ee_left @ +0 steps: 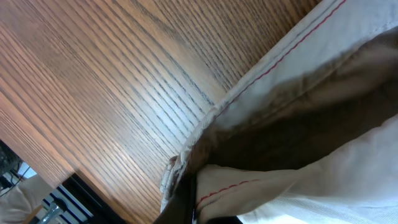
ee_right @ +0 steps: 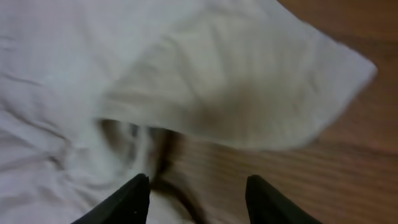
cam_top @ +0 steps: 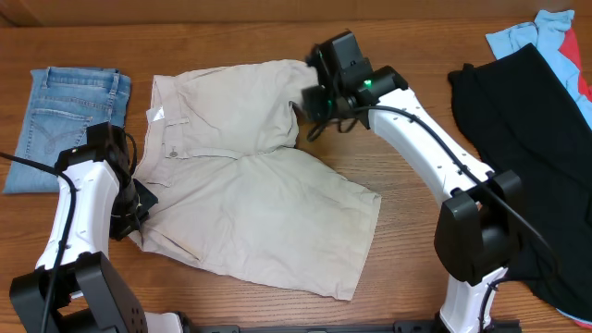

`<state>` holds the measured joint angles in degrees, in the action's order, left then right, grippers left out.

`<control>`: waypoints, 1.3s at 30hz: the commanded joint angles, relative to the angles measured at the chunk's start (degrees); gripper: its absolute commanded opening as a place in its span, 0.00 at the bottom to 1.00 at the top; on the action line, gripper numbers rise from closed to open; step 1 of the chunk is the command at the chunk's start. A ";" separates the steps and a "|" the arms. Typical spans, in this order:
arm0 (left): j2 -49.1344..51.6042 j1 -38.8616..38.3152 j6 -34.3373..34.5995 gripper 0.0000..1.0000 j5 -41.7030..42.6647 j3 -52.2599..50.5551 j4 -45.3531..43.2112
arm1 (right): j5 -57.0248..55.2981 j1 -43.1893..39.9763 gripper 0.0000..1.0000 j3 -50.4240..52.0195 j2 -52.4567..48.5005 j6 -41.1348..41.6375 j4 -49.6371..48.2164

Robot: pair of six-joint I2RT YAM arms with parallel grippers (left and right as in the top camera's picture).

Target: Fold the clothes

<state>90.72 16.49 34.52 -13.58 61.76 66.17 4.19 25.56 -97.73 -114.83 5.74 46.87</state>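
Note:
The clothes, a pair of pale beige shorts [cam_top: 250, 203], lie spread across the middle of the table with the waistband toward the left. My left gripper [cam_top: 129, 215] is shut on the waistband's near corner. In the left wrist view that gripper [ee_left: 194, 208] pinches a hem with red stitching [ee_left: 224, 186], and the cloth [ee_left: 323, 74] hangs a little above the wood. My right gripper [cam_top: 310, 100] hovers over the far leg's hem. Seen from the right wrist, this gripper [ee_right: 198, 190] is open, with the leg's edge [ee_right: 236, 93] just ahead and nothing between the fingers.
Folded blue jeans [cam_top: 69, 116] lie at the far left beside the waistband. A large black garment [cam_top: 532, 139] covers the right side of the table, with a light blue and red piece [cam_top: 555, 32] behind it. Bare wood [cam_top: 407, 231] lies between the shorts and the right arm's base.

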 commanded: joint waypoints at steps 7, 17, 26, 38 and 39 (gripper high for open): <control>-0.90 -0.02 0.17 0.06 -1.38 0.22 -0.46 | -1.40 -8.68 0.66 10.54 -0.39 5.44 -4.85; -0.90 -0.02 0.17 0.06 -1.40 0.22 -0.83 | 8.76 -7.87 0.74 21.99 -0.52 -6.93 -24.55; -0.90 -0.02 0.17 0.06 -1.38 0.22 -1.09 | 6.69 -5.03 0.82 22.45 -5.35 -7.61 -34.88; -0.90 -0.02 0.17 0.06 -1.38 0.22 -1.11 | -13.18 -6.78 0.04 14.80 -2.47 -4.35 -34.34; -0.90 -0.02 0.17 0.06 -1.38 0.22 -1.14 | -13.22 -7.26 0.04 13.00 -2.08 -5.92 -33.57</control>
<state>90.72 16.49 34.52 -13.74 61.76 65.17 -3.97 20.10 -78.61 -120.62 1.91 12.67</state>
